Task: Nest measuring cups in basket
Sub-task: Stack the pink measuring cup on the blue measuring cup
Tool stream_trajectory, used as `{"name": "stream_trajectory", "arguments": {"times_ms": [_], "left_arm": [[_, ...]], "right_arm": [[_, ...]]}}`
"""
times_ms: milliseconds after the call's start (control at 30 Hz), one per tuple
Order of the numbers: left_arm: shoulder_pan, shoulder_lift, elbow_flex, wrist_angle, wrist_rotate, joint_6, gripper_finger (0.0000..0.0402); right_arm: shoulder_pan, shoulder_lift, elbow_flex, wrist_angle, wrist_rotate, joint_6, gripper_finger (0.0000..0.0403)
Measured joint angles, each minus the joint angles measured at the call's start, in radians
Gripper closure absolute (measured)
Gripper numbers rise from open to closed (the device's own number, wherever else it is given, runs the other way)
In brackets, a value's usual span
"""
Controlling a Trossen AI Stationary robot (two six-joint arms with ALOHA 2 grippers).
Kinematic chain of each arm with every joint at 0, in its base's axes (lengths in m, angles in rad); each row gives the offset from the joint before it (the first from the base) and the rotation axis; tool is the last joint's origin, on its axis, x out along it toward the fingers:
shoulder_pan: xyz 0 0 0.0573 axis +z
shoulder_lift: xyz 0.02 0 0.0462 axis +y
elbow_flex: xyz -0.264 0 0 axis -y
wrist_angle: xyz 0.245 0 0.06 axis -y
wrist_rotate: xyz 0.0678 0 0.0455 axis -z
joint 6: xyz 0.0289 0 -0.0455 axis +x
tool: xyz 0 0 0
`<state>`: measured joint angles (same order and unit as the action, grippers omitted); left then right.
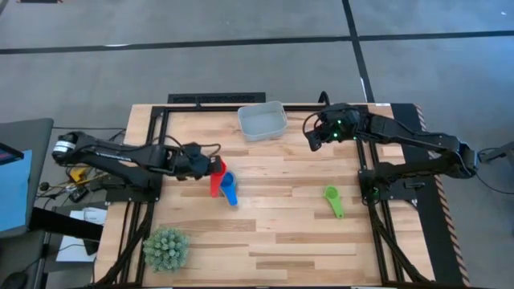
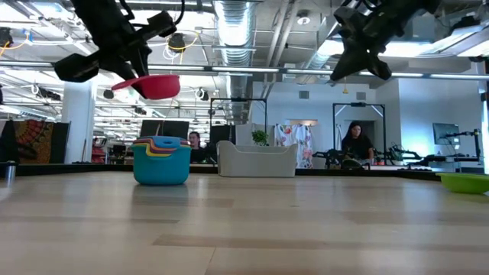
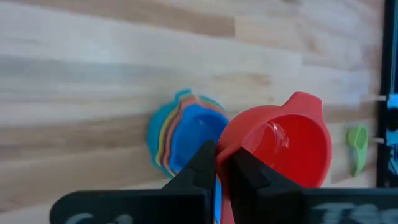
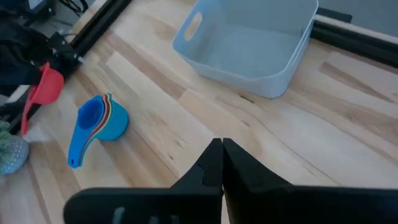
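My left gripper is shut on a red measuring cup, held in the air above a nested stack of cups. The stack has a blue cup outermost and stands on its base on the table; its handles point toward the near edge. A green cup lies alone on the right of the table. The pale grey-blue basket stands at the far edge with nothing in it. My right gripper is shut and hovers near the basket's right side. My left gripper pinches the red cup between its two fingers at the bowl's rim, about where the handle starts; the fingers hide the exact spot. The fingers come from the table's left. The cup is lifted clear, mouth up and slightly tilted, with its handle toward the near edge.
A spiky green ball-shaped plant sits near the table's near left corner. Black frame rails run along the table's left, far and right sides. Bare wood lies in the middle and along the near edge. People stand in the room beyond the table.
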<state>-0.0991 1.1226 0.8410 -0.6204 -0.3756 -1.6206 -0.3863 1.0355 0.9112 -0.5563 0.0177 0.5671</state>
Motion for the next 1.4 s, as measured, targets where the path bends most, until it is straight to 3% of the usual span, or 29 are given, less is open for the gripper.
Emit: {"name": "stream_trajectory", "arguments": {"times_ms": [400,667,1033,1400], "left_arm": [[-0.053,0.204,0.207,-0.137,-0.018,-0.014,0.0397],[-0.053,0.348,0.312,-0.228,0.032,0.017,0.0393],[-0.054,0.371,0.305,-0.3,-0.007,-0.136,0.039],[-0.047,0.419,0.287,-0.285,0.068,-0.262,0.039]], "right_arm": [[0.06,0.0,0.0,-0.05,0.007,0.0,0.0373],[0.095,0.0,0.0,-0.067,0.019,0.008,0.0384],[0.103,0.0,0.0,-0.071,0.035,0.009,0.0376],[0.112,0.0,0.0,-0.086,0.035,0.034,0.0372]]}}
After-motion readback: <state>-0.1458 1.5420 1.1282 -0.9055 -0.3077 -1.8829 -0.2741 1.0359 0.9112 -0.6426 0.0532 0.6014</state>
